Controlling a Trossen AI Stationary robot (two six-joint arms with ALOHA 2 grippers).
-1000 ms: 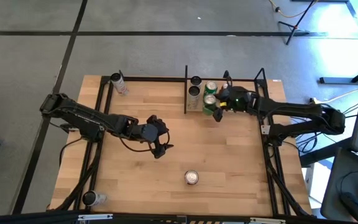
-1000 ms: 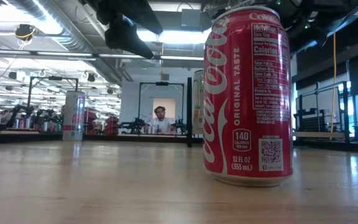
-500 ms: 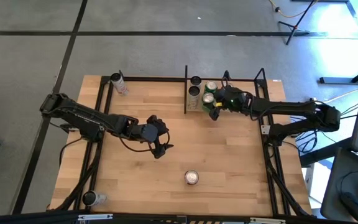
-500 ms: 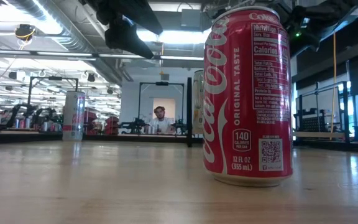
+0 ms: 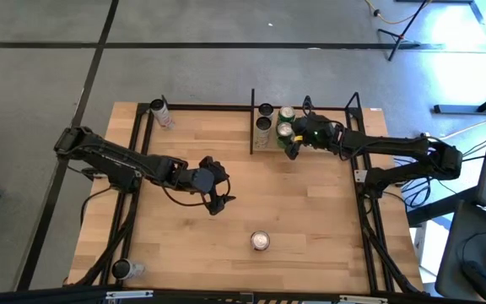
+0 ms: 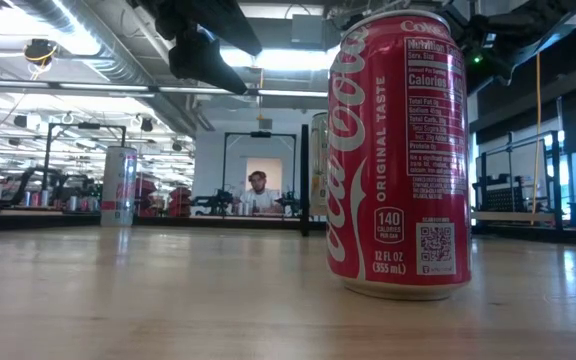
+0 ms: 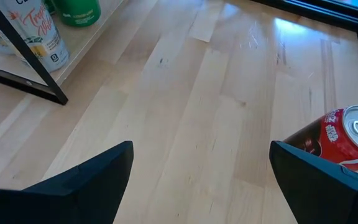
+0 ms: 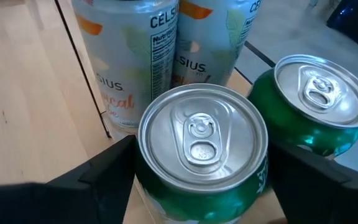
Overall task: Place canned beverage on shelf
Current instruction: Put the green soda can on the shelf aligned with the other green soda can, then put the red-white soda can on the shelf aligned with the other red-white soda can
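Observation:
The shelf stands at the table's far edge, right of centre. On it are two Celsius cans and a green can. My right gripper is opening around a second green can, right beside the first one and the Celsius cans. A red Coca-Cola can stands upright on the table near the front edge, and it also shows in the low view. My left gripper hangs open and empty over the table's middle, with the red can ahead of it. My right gripper is letting go of the green can, its two fingers on either side, just below the rim. The fingers come level from the table's right side. The can is upright, its top up. Its bottom is hidden, so I cannot tell whether it rests on the shelf board.
The shelf's black post and bar stand left of the Celsius cans. One more can stands at the far left corner and another at the near left corner. Bare tabletop lies between the shelf and the red can.
My right gripper has gone a little toward the table's left and far edge with the green can, bringing it close beside the other green can on the shelf. The can has stayed upright.

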